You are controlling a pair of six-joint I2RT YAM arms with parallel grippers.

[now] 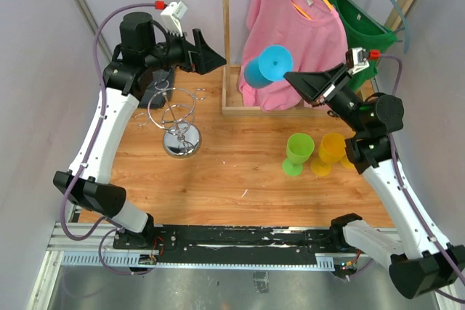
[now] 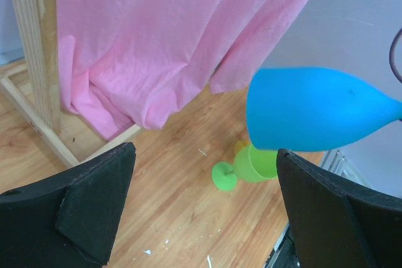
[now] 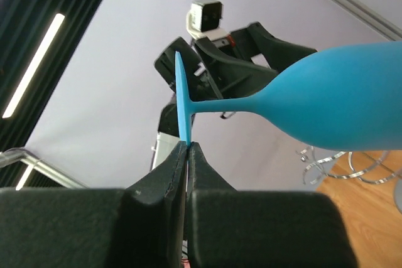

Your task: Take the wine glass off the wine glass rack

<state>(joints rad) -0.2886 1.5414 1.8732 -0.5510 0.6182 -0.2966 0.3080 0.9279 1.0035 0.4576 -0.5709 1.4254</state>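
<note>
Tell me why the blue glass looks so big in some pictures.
Left wrist: the blue wine glass sits near the lens, so it looms large, edges soft. Right wrist: close too, filling the right side. Top external: small; the chrome rack glints.

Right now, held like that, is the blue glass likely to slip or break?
Probably light plastic: the blue glass looks opaque and matte, so unlikely to shatter. The right tool pinches only its thin foot edge, bowl sticking out sideways, so it may swivel or slip.

Pink shirt [image 1: 290,34], green shirt [image 1: 360,23] on wooden clothes rack [image 1: 226,34]; green goblet [image 1: 298,152] beside yellow goblet [image 1: 330,152] on table [image 1: 240,172]
</note>
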